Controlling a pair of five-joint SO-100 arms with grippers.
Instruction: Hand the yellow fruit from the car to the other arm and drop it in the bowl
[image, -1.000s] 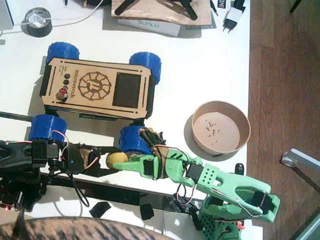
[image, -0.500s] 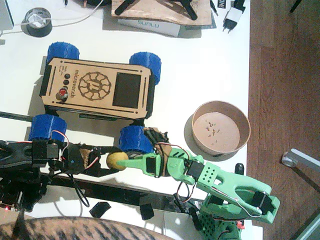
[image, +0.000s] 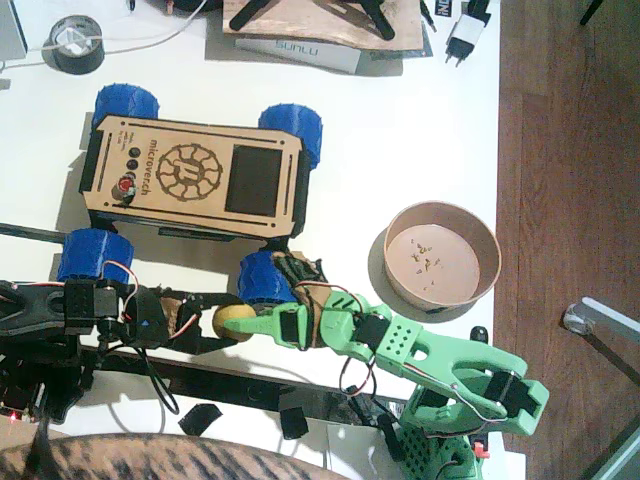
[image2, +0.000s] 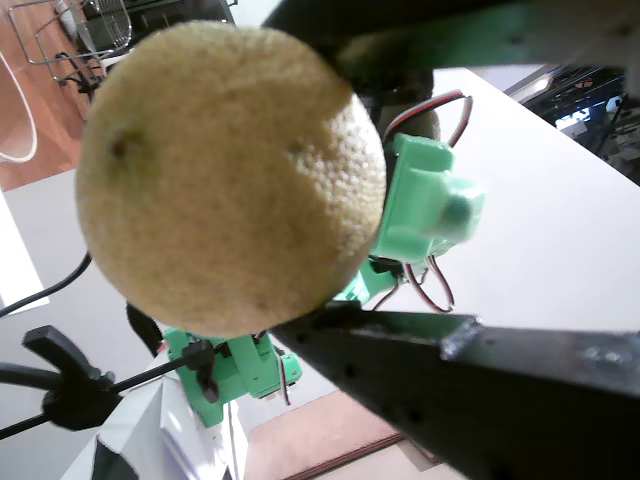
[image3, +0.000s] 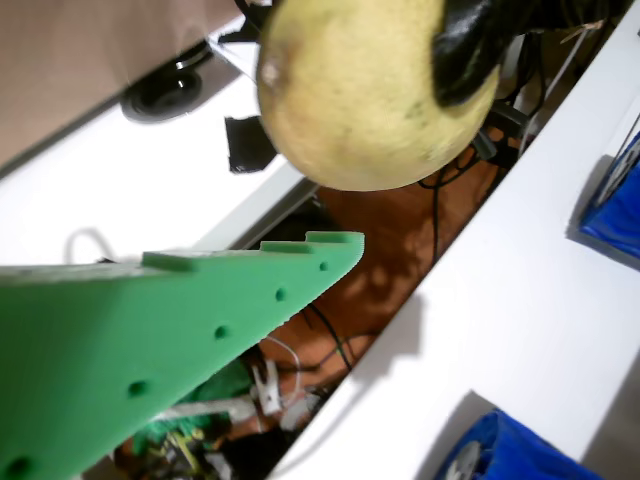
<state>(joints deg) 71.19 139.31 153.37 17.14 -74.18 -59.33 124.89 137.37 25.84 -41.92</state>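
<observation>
- Gripping the yellow fruit near the front edge of the tabletop, the black left gripper had its fingers closed on it; in a wrist view the fruit filled the space between a dark finger above and a black finger below.
- The fruit sat off the car, just in front of the blue front-right wheel and clear of the wood deck.
- The green right gripper reached in from the right, its pointed tip at the fruit's right side.
- In another wrist view one green finger lay just below the fruit with a small gap showing; the second finger was out of sight, so I could not tell whether the green fingers were spread or closed, or whether they touched.
- A black fingertip of the left gripper pressed on the fruit's upper right in that view.
- The bowl stood to the right of the car, well apart from both grippers, with only crumbs in it.
- A black tape roll lay at the far left corner.
</observation>
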